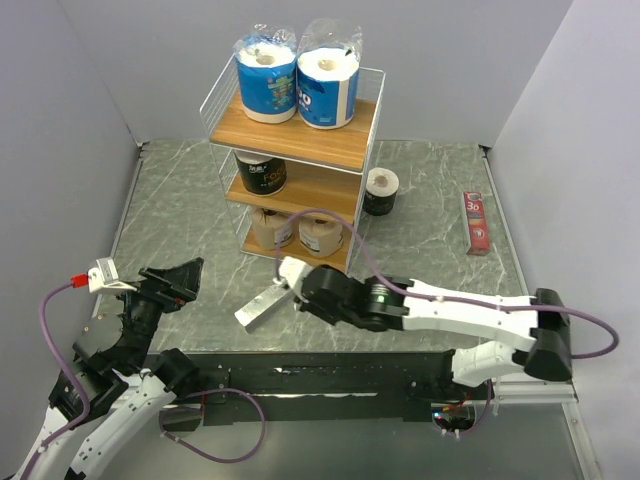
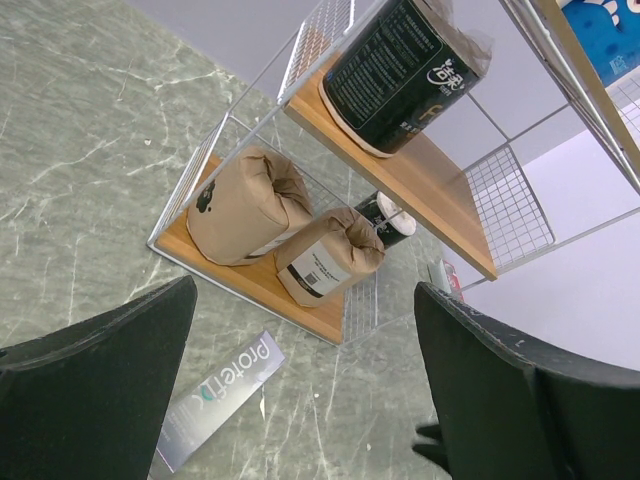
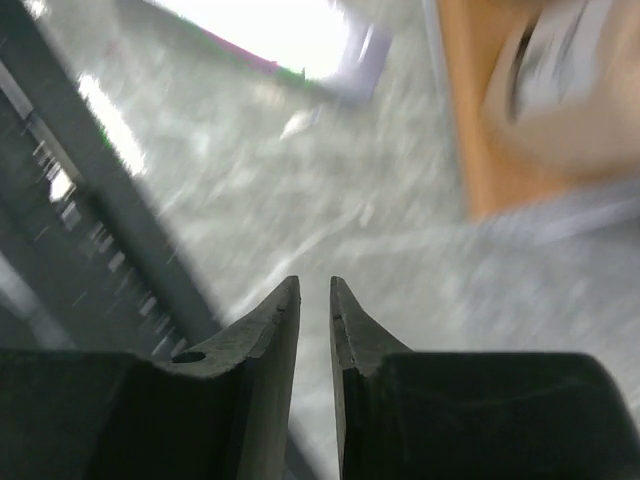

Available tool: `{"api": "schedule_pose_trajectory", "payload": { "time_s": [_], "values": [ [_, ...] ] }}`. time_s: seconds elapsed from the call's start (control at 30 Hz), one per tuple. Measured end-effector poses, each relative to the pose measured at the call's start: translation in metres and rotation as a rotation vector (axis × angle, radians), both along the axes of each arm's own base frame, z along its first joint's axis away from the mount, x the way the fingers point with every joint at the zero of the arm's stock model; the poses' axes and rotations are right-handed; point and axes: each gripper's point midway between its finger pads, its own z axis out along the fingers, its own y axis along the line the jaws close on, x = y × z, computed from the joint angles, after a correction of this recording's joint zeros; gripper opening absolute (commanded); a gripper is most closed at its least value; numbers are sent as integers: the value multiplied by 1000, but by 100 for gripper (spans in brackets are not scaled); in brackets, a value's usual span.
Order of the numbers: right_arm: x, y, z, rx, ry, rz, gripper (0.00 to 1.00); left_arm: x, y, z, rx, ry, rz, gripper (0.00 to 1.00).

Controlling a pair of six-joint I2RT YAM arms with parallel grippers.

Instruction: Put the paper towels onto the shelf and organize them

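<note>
Top tier of the shelf (image 1: 335, 146), which stands mid-table toward the far edge: two blue paper towels, one on the left (image 1: 267, 80) and one on the right (image 1: 328, 86), side by side and upright, white tops up. Middle tier, one black roll (image 1: 262, 173) at the left end, and the rest of that board is bare wood. Bottom tier, two brown paper rolls, left (image 1: 270, 228) and right (image 1: 321, 236), close together.

And there's the sixth one: the second black roll (image 1: 380, 192) stands upright on the table (image 1: 180, 200), just beside the shelf's right side, not on any board.

The left gripper (image 1: 176, 281) hangs near the table's near left corner, spread wide with nothing between its fingers (image 2: 95, 385). Its camera looks across and down at the shelf.

The right gripper (image 1: 290, 283) sits low in front of the shelf's bottom tier, near the middle of the table. Its wrist view is blurred, but the jaws stand narrow, only a thin slit between the fingertips (image 3: 275, 320), and nothing is held there.

A flat silver bar (image 1: 262, 305) lies on the table just beside that gripper, on its near left. A slim red box (image 1: 476, 222) lies near the table's right edge, well apart from the shelf.
</note>
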Motion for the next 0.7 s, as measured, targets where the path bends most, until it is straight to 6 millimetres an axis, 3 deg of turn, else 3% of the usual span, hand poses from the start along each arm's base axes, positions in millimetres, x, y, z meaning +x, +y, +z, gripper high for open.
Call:
{"api": "schedule_pose_trajectory", "payload": {
  "time_s": [0.1,0.23,0.33,0.4,0.53,0.7],
  "values": [
    [-19,-30,-13,-8,101,-108,27,0,0,0,0,0,0,97],
    [-22,-77,-38,-54,197,-303,30,0,0,0,0,0,-1,96],
    [-9,-112,-41,3,236,-497,39,0,0,0,0,0,-1,96],
    [7,-138,-32,111,236,-661,45,0,0,0,0,0,0,97],
    [34,-171,-9,316,201,-880,52,0,0,0,0,0,-1,97],
    [72,-205,3,457,169,-1083,72,0,-1,0,2,2,-2,97]
  ]
}}
